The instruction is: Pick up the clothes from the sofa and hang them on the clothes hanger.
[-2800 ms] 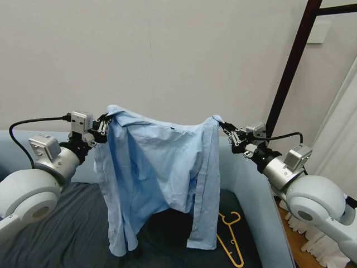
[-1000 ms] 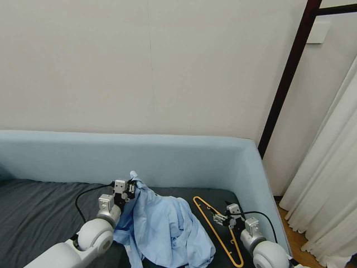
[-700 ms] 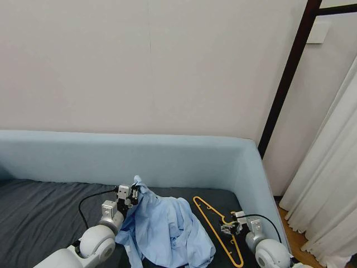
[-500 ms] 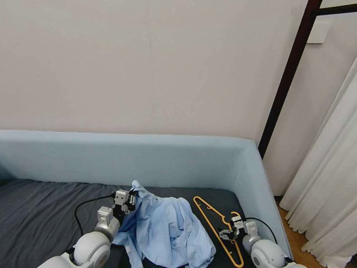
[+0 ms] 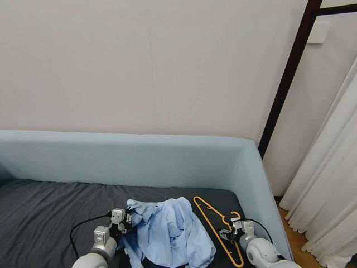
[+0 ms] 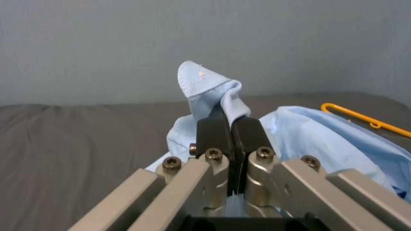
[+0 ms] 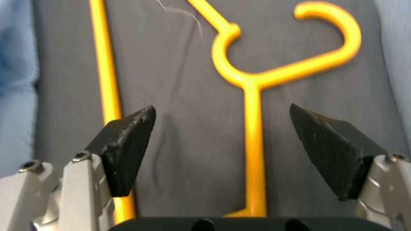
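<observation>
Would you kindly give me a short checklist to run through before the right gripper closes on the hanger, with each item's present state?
1. Left gripper shut on a fold of the shirt: ok.
2. Right gripper open, jaws wide apart: ok.
3. Hanger neck lying between those jaws: ok.
4. Hanger flat on the sofa seat: ok.
5. Hanger free of the shirt: cannot tell; the shirt's edge runs close along one bar.
</observation>
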